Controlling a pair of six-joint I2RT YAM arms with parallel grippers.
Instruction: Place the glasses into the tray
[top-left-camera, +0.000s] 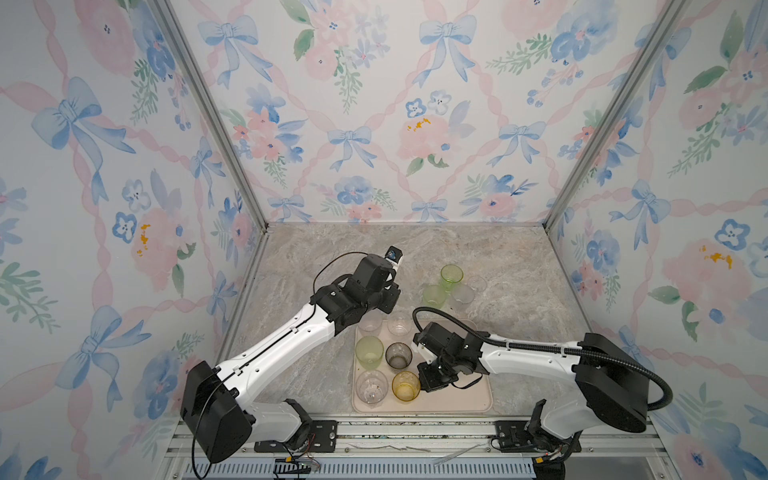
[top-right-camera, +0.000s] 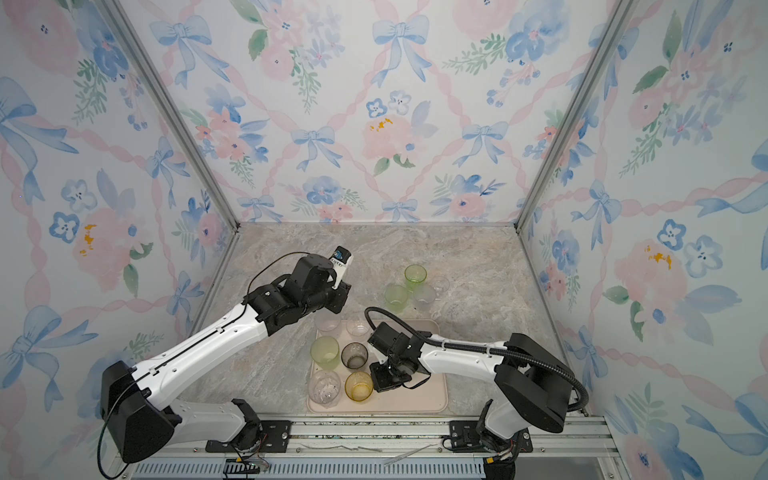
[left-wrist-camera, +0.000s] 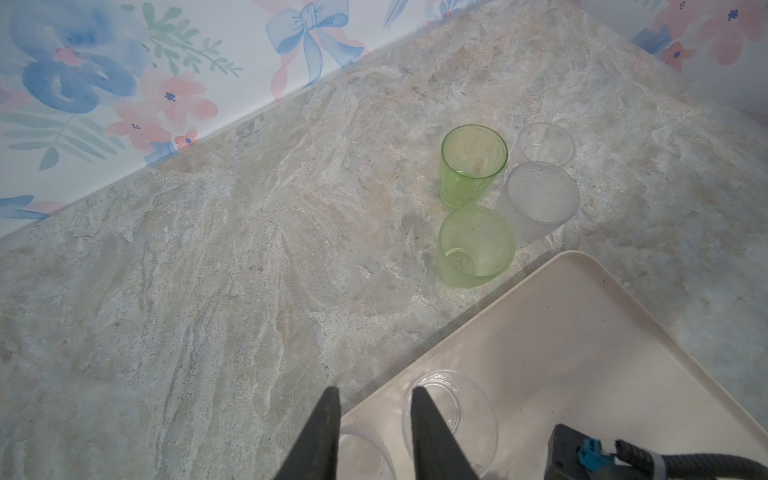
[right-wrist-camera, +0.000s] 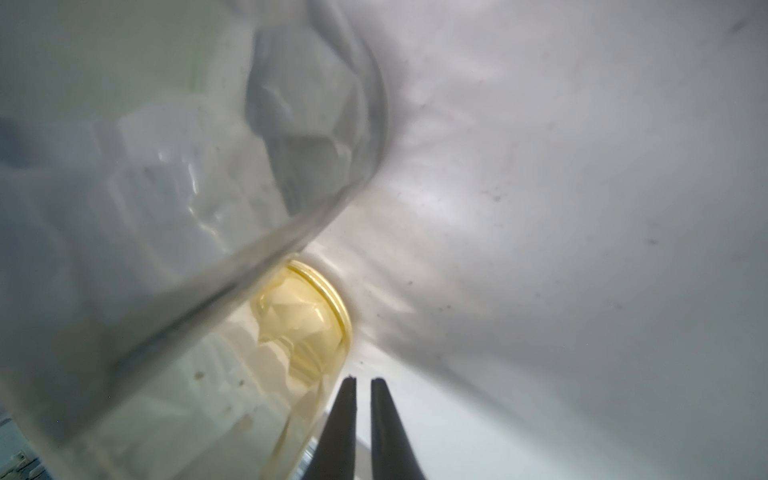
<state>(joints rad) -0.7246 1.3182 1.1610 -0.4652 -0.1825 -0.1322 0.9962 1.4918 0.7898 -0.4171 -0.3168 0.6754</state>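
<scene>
While your right end effector (right-wrist-camera: 363, 379), narrowly parted and empty, sits just right of the amber glass (top-left-camera: 405, 386) on the tray (left-wrist-camera: 582, 353), your left end effector (left-wrist-camera: 375, 390) hangs half open above the tray's far left corner.

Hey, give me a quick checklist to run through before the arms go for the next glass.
1. Left gripper empty: ok, jaws apart, nothing between.
2. Right gripper clear of the amber glass: cannot tell, jaws slightly apart right beside it.
3. Six glasses in the tray upright: ok.
4. Free space in tray: ok, bare floor beside them.
5. All glasses in: not ok, four glasses stand on the table.
</scene>
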